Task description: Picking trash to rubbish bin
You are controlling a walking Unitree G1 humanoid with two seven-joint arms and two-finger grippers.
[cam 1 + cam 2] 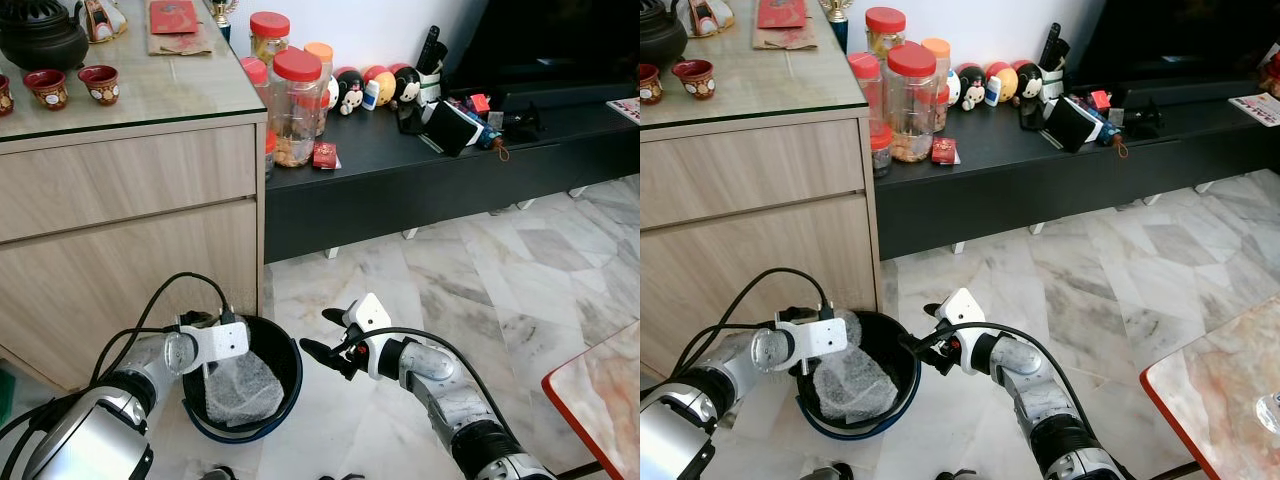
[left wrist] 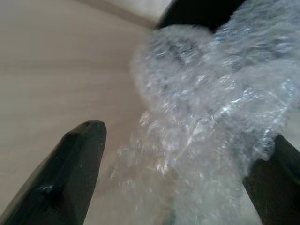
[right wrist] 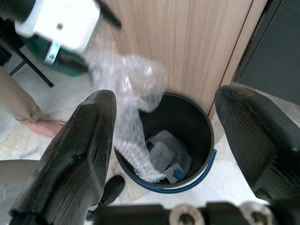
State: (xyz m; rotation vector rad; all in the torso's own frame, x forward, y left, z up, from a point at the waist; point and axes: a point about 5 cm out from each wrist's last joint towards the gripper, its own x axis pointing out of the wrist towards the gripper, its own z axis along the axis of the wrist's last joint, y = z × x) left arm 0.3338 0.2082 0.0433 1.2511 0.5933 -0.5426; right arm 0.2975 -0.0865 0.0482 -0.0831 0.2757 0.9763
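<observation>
A black rubbish bin with a blue rim band stands on the marble floor beside the wooden cabinet. A sheet of clear bubble wrap hangs from my left gripper down into the bin, bulging between its two spread fingers. That gripper sits over the bin's left rim. In the right wrist view the bubble wrap trails into the bin, where a few flat pale scraps lie. My right gripper hovers just right of the bin, open and with nothing in it, pointing at it.
The wooden cabinet rises right behind the bin. A low black bench with jars and toys runs along the wall. A red-rimmed table corner juts in at the right. A person's bare foot is near the bin.
</observation>
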